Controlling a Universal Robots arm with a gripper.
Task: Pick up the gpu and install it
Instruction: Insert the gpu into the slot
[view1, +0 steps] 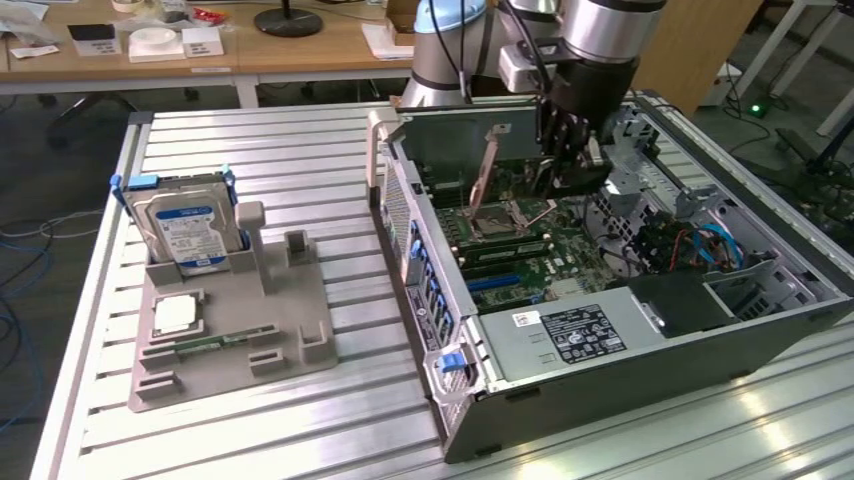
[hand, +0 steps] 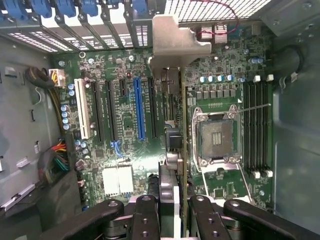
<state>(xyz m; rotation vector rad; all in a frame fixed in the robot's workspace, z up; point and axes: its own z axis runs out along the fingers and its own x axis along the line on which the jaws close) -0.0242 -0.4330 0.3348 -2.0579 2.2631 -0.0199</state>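
On a slatted table (view1: 267, 150), a blue-labelled hard drive (view1: 187, 225) stands in a grey holder (view1: 227, 330), and further right, inside an open computer case (view1: 747, 340), the gripper (view1: 567, 165) clamps the gpu (hand: 172, 142), a thin dark card seen edge-on with a silver end bracket (hand: 175, 42), over the motherboard (hand: 130, 150).

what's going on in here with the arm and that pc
A robot arm reaches into the open computer case, its pincer shut on the gpu, held edge-on over the motherboard between the blue slot and the processor socket. Its metal bracket is up by the case's rear slots. Whether it's seated yet can't be told. A hard drive stands in the grey holder outside.
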